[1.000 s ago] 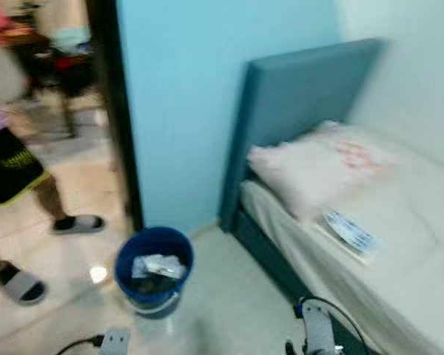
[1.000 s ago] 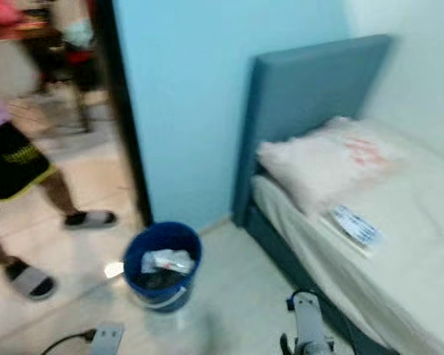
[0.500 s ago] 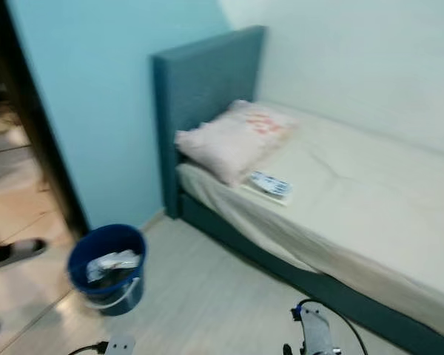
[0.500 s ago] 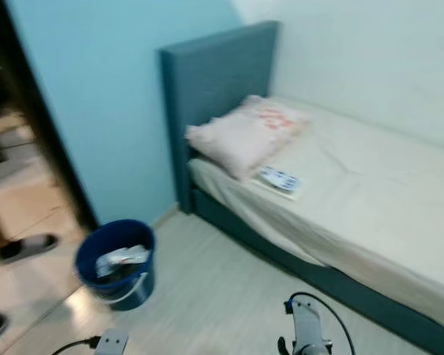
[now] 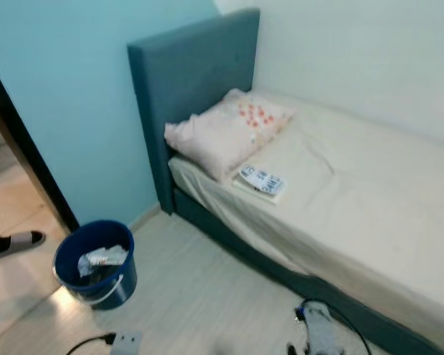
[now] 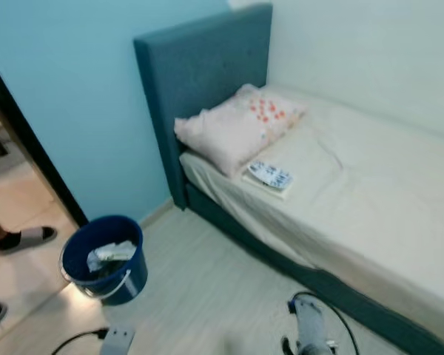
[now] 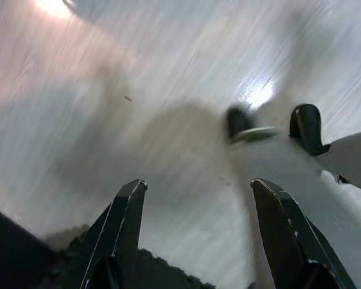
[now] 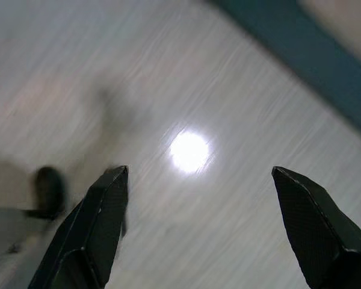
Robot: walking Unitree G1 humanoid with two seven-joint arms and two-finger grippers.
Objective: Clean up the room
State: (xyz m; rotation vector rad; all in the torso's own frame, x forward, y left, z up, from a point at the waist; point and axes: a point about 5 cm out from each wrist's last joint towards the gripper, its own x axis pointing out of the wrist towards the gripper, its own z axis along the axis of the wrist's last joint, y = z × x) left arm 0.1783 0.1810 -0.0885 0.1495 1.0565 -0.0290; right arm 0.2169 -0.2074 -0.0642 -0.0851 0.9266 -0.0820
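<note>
A blue bucket (image 5: 96, 264) with crumpled wrappers inside stands on the pale floor at the left, by the doorway. On the bed (image 5: 370, 214) lies a pink pillow (image 5: 226, 132) against the teal headboard, with a thin book and a printed packet (image 5: 260, 180) on it just beside the pillow near the bed's edge. My left gripper (image 7: 195, 195) hangs open over bare floor, nothing between its fingers. My right gripper (image 8: 201, 198) is open too, low over the floor beside the teal bed base. Both wrists show at the bottom of the head views.
A person's sandalled foot (image 5: 15, 242) stands in the doorway at the far left. The blue wall and dark door frame (image 5: 26, 159) bound the left side. A white wall runs behind the bed. Pale floor lies between bucket and bed.
The camera has swung right and down: the doorway and person slid out to the left and the bed came to the centre. Both arms hang as before.
</note>
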